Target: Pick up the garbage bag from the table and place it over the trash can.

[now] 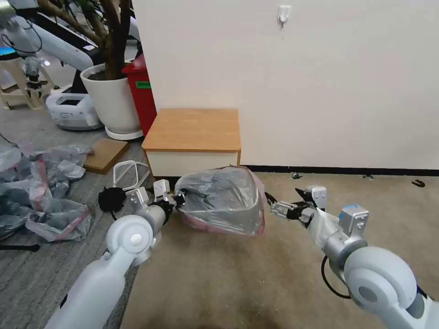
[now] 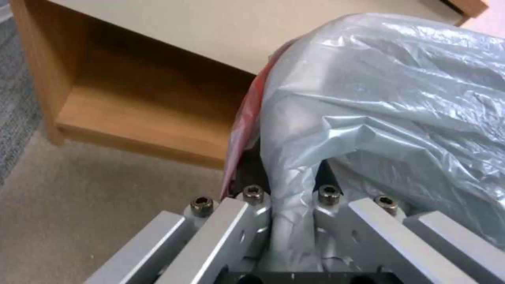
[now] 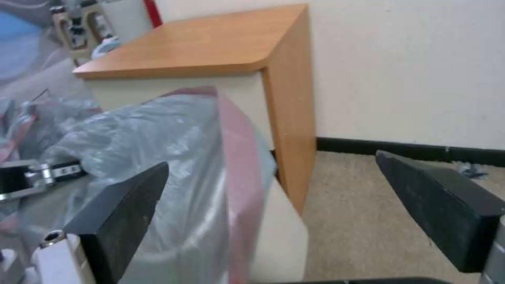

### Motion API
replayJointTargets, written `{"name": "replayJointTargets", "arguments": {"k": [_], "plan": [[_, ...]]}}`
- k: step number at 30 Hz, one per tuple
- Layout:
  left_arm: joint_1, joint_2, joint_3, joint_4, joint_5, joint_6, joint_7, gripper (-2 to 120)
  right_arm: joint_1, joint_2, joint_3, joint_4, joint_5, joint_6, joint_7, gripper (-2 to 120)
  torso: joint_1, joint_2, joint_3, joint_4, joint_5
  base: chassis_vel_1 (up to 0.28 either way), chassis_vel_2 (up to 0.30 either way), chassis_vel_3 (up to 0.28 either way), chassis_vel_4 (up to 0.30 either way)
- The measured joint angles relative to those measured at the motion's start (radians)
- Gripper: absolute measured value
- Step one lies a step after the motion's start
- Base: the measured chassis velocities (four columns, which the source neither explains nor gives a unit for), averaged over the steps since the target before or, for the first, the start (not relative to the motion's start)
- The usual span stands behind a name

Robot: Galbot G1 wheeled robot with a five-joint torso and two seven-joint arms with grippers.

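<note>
- Thin translucent grey plastic garbage bag [image 1: 222,198], pink-red band along its rim
- Boxy light-wood table [image 1: 194,129], white front
- Cream plastic trash can [image 3: 281,232]
- Beige carpet [image 1: 228,283]
- Tall red bin [image 1: 141,93], green label

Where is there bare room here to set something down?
The table top is bare. Open carpet lies between the two arms and right of the right gripper. Crowded: floor left of the left gripper, with the heap of bags; garbage bag covers the trash can.
</note>
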Motion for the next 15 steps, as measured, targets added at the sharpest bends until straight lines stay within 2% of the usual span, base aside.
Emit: {"name": "replayJointTargets", "arguments": {"k": [6,15], "plan": [[-0.015,-0.004,0.019,0.005,0.003,0.0,-0.003,3,-0.008,0.002,-0.005,0.02,0.022,-0.03,0.0,100,0.0,0.0,0.0,-0.0003,0.0001,0.0,0.0,0.0,0.0],[-0.033,-0.012,0.041,0.008,0.003,0.0,-0.006,3,-0.014,0.005,-0.012,-0.018,-0.022,-0.044,0.0,100,0.0,0.0,0.0,-0.0002,0.0001,0.0,0.0,0.0,0.0]]}}
